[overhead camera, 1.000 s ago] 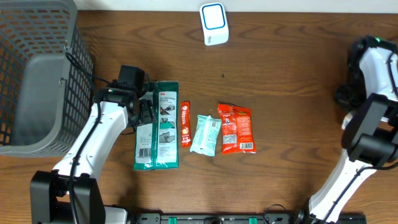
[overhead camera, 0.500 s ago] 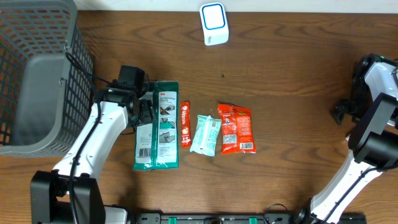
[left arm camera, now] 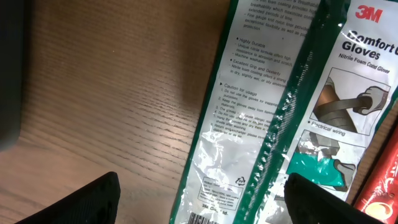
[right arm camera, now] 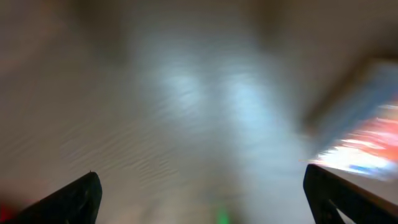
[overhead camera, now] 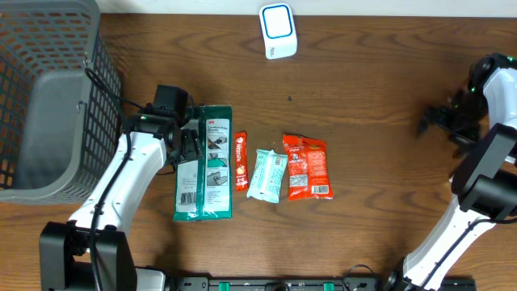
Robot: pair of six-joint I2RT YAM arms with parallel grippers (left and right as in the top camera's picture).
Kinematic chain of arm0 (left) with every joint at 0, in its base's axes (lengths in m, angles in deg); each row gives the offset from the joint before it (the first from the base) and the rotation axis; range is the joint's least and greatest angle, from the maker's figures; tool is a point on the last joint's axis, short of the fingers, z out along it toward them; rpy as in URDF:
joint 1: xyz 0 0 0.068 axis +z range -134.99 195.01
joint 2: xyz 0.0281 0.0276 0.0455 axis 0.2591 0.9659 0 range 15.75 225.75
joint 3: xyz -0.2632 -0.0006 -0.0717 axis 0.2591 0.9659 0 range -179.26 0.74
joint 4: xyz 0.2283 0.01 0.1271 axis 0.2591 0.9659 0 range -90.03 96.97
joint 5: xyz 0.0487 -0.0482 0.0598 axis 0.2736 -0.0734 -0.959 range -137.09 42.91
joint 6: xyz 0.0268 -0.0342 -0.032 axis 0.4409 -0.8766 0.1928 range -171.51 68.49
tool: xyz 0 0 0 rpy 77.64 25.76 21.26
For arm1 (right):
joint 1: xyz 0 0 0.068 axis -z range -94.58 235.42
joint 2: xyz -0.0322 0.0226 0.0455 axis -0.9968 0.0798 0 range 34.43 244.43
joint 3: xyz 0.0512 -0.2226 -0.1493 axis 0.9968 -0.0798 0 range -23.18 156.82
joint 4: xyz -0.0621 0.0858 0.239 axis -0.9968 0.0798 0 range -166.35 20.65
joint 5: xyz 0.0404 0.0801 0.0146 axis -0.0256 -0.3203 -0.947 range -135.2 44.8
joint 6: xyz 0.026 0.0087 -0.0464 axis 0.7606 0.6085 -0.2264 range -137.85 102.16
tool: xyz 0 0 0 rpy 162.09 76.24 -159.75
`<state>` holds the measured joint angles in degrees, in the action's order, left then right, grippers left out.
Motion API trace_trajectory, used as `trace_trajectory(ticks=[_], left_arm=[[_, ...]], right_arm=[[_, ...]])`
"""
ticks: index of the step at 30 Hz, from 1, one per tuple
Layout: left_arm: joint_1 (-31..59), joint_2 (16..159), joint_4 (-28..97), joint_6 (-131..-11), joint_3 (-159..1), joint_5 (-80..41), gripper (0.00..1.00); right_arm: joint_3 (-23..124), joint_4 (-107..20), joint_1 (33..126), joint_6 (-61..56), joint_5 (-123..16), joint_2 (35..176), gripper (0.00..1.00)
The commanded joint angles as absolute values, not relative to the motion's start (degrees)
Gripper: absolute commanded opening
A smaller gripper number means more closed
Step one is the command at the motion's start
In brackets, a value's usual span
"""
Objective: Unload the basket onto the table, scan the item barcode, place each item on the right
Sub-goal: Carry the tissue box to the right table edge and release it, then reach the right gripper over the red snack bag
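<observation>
My left gripper [overhead camera: 187, 145] hangs wide open over the glove pack [overhead camera: 204, 164], empty; my right gripper [overhead camera: 432, 121] is spread too and holds nothing, well to the right of the scanner [overhead camera: 277, 31]; the pack lies flat, nearer me than the scanner and to its left; its long axis runs roughly toward the scanner, branded end nearest it and barcode [overhead camera: 187, 196] end farthest; I judge the slick film could slip my pinch, or the barcode could reach the scanner turned away.

Overhead view: bright, even, sharp, soft shadows on the wooden surface [overhead camera: 363, 202]. Left wrist view: crisp, white glare on the plastic glove packet [left arm camera: 261, 143]. Right wrist view: smeared by blur, pale glare across its middle.
</observation>
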<state>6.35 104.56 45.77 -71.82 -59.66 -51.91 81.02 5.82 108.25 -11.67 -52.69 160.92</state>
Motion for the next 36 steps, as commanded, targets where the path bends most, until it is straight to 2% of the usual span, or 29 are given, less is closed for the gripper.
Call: trace_trajectory(ticks=[1,9,18,25,31,36], left_arm=[[6.7,104.1,45.8,-71.5,-60.6,-52.2,0.85],[6.7,104.1,45.8,-71.5,-60.6,-52.2,0.85],[6.7,104.1,45.8,-71.5,-60.6,-52.2,0.85],[6.7,104.1,45.8,-71.5,-60.6,-52.2,0.85],[6.7,104.1,45.8,-71.5,-60.6,-52.2,0.85],[6.7,104.1,45.8,-71.5,-60.6,-52.2,0.85]], right_arm=[[81.0,6.2,106.7,-27.3,-79.0,160.4,0.99],[78.0,5.6,99.6,-34.0,-81.5,160.4,0.99],[73.5,0.1,86.6,-33.8,-81.5,160.4,0.99],[72.7,-2.7,78.4,-28.7,-79.6,160.4,0.99],[72.8,-4.3,73.7,-17.0,-66.9,160.2,0.99],[73.0,-4.2,71.2,-12.7,-63.4,152.2,0.99]])
